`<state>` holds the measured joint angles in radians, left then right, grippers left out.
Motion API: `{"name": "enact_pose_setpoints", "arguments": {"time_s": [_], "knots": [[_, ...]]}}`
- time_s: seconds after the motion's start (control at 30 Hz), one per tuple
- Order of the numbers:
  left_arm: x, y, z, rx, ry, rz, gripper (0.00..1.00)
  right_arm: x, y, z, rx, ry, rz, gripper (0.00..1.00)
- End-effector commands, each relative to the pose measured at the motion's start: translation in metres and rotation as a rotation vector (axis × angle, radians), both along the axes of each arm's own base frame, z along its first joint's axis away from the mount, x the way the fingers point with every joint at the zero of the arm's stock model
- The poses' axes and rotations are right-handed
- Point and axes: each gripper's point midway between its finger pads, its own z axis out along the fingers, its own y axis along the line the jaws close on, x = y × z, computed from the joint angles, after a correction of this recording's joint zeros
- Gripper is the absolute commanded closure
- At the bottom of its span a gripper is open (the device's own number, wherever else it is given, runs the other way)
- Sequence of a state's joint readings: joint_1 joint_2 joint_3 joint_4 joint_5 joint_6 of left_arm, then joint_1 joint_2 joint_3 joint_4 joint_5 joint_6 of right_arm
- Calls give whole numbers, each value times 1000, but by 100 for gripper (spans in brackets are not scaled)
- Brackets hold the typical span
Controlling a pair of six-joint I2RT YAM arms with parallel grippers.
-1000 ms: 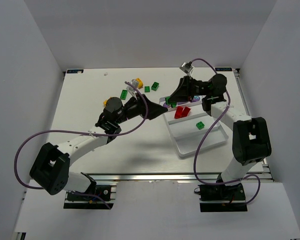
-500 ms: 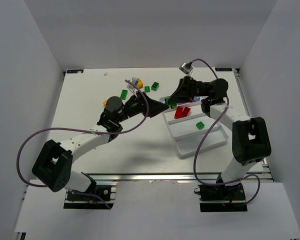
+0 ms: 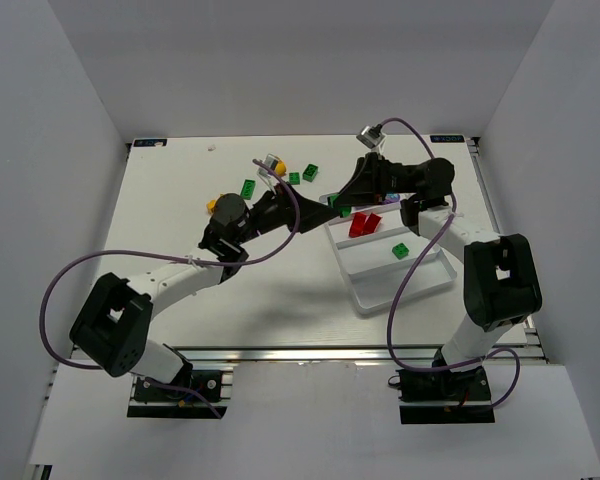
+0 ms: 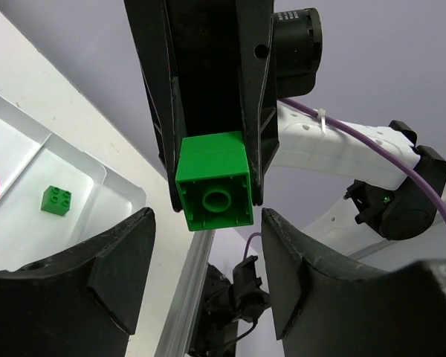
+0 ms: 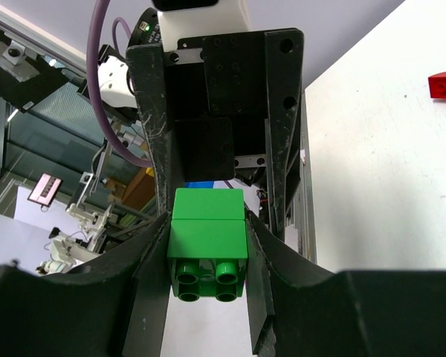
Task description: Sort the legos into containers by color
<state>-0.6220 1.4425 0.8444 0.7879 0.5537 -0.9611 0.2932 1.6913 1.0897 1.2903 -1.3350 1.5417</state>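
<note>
My right gripper is shut on a stack of two green legos, held in the air over the far-left end of the white tray. My left gripper faces it nose to nose and is open, its fingertips flanking the stack's far end with gaps on both sides. From above, both grippers meet at the green stack. The tray's containers hold red legos and one green lego.
Loose green legos, a yellow one and an orange one lie on the table behind the left arm. Purple cables loop off both arms. White walls enclose the table.
My left gripper has pushed forward to the green stack and its jaws have narrowed around it. The right gripper has kept still with the stack.
</note>
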Motion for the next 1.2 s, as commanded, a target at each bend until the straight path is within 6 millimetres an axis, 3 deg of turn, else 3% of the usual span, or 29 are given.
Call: {"name": "enact_pose_setpoints", "arguments": {"time_s": [0.0,0.17,0.27,0.43,0.7,0.9,1.17], "knots": [[-6,-2,19,-49,-35,-33,32,-9,1,11,38,-94,-1,100],[-5,-4,18,-49,-30,-47,36,-11,3,10,38,-102,6,100],[-5,-5,19,-56,-30,-53,41,-11,3,9,35,-105,11,100],[-7,-6,19,-69,-24,-72,59,-13,3,6,27,-118,22,100],[-7,-7,21,-76,-21,-78,70,-16,2,-2,14,-142,37,100],[-8,-7,19,-74,-14,-85,73,-15,2,-4,11,-146,36,74],[-7,3,20,-61,-21,-55,74,-15,0,-6,0,-148,44,72]]}}
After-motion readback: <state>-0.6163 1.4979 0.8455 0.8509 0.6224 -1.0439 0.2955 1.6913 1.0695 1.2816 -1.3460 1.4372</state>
